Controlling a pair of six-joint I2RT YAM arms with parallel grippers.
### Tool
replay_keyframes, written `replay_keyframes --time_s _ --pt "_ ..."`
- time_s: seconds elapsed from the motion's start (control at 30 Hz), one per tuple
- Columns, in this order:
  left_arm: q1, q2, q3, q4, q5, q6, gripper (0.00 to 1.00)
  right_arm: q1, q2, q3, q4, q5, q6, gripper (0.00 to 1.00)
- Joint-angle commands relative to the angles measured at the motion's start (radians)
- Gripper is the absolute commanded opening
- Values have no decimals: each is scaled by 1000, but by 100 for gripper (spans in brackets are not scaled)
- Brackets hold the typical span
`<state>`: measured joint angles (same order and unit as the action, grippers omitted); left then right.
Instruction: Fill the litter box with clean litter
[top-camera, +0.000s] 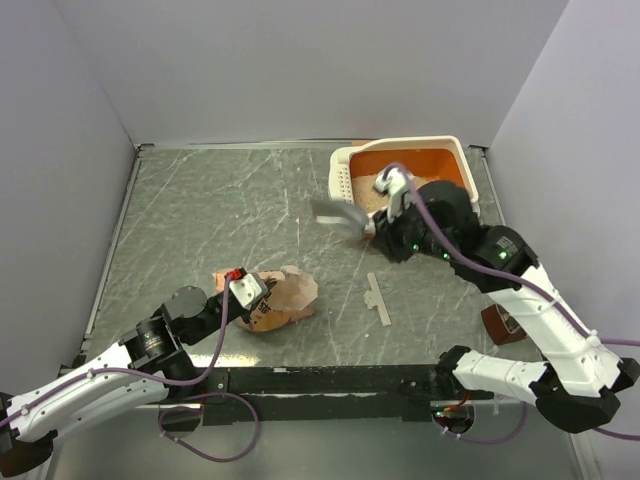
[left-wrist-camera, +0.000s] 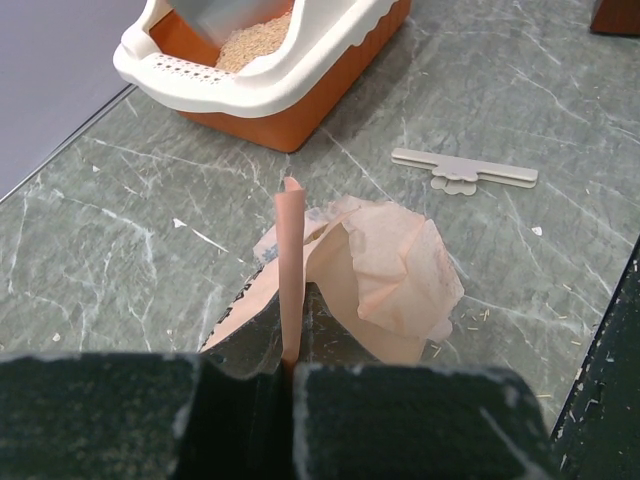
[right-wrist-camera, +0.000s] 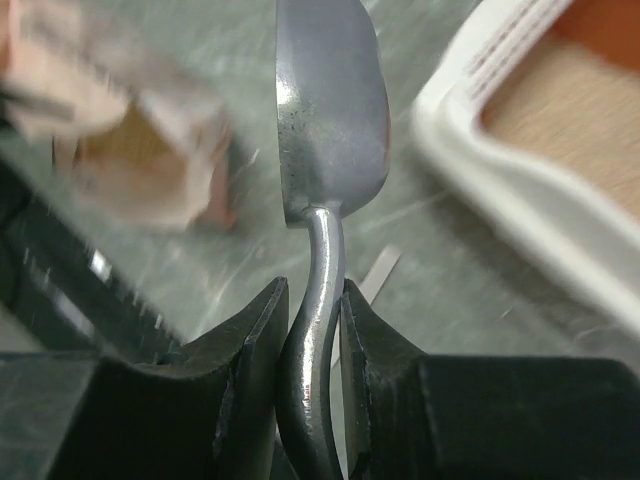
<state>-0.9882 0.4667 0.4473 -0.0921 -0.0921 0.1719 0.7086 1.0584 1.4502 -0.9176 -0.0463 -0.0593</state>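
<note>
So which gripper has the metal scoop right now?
The right gripper: it is shut on the handle of the grey scoop, near the litter box. The left gripper pinches the paper bag instead.

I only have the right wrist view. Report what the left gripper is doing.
Observer: The left gripper is shut on an upright fold of the tan paper bag.
Operator: Give me the bag's place against the litter box.
Observer: The bag lies crumpled on the near half of the table. The litter box stands apart from it at the far right corner.
Operator: I see the metal scoop in my grip. Name one thing on the table that is out of my view.
Observer: A dark brown object sits at the table's right edge. I cannot tell what it is.
</note>
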Motion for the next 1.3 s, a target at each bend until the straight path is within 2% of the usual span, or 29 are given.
replay_keyframes --time_s 0.0,0.23,0.33,0.6,1.27 --pt "-7 -7 34 5 -17 0 1 78 -23 -57 -144 -87 41 0" --pt "-6 -10 34 3 -24 -2 1 141 -73 -97 -187 -67 56 0" --pt "-6 0 36 0 -26 -2 1 149 -87 -82 -194 -104 56 0" --pt "-7 0 34 0 -32 -5 1 177 -81 -125 -113 -176 101 0" --pt "-7 -16 34 3 -44 -5 1 209 140 -151 65 -308 85 0"
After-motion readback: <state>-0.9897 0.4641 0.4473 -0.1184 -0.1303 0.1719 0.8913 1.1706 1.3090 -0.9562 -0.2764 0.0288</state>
